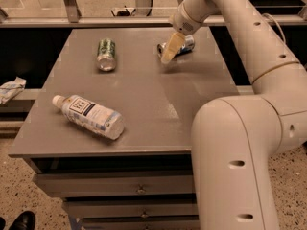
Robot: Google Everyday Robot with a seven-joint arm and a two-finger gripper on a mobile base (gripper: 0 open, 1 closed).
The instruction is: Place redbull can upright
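right, step in hand: i judge this to be the reach-and-grasp stage; the can is not upright, so the main part of the job is ahead of me.
can: the redbull can lies on its side near the far right part of the table, with one end showing to the left of the gripper and the body to the right of it.
gripper: the gripper has its tan tip crossing in front of the can's middle; touching the can or still clear of it, i cannot say which.
grip: it is open, not closed on the can.
arm: the arm reaches in from the right and above, angled down toward the can.
bystanders: a green can lies on its side well apart to the left; a bottle lies near the front left corner.
next move: i'd want a firm hold across the can's body, then a lift, a turn of the wrist to bring it vertical, and a gentle set-down on bare table.
risk: the round can could roll away from a loose hold.
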